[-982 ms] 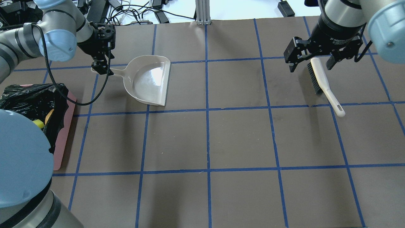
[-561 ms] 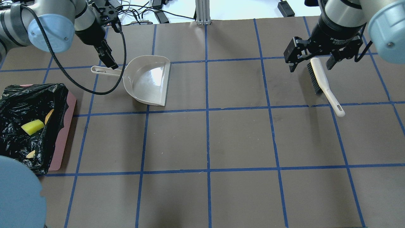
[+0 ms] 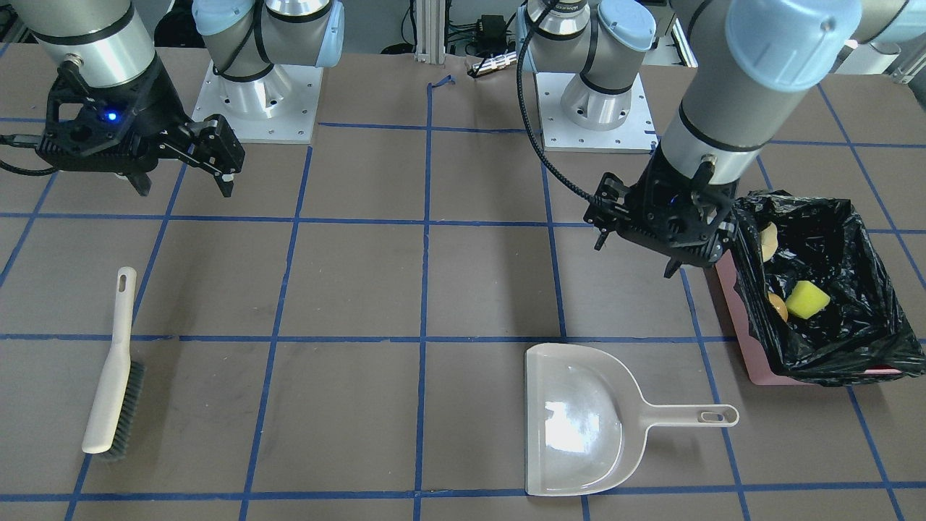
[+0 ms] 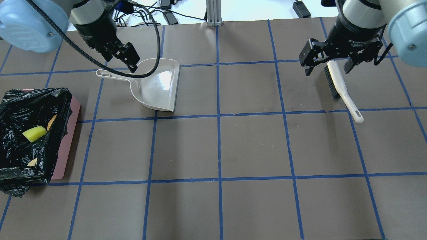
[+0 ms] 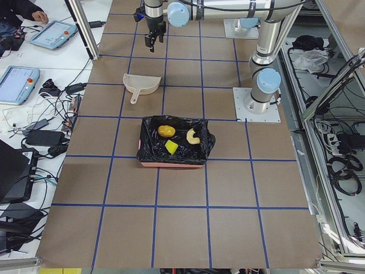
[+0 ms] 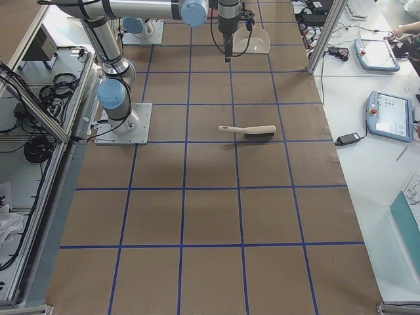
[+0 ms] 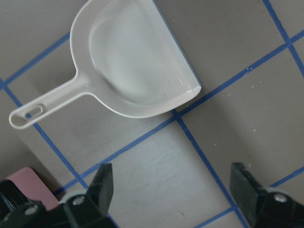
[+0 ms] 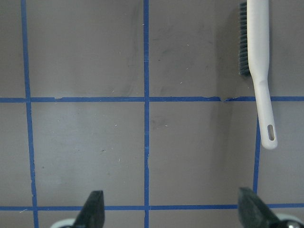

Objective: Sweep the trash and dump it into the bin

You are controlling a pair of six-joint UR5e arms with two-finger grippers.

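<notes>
The trash lies inside the bin, a pink box lined with a black bag at the table's left. In it are the yellow-green wedge, the potato-like lump and the curled pastry piece. The beige dustpan lies flat and empty on the table. My left gripper hangs open and empty above its handle. In the left wrist view the dustpan lies well below the wide-apart fingers. My right gripper is open and empty above the brush.
The brush lies on its side at the table's right half, bristles inward. Blue tape lines grid the brown table. Cables and a metal post stand past the far edge.
My left gripper has risen off the dustpan handle and shifted right. The left arm's elbow has left the view, which uncovers the bin. The right arm and the brush have not moved.
</notes>
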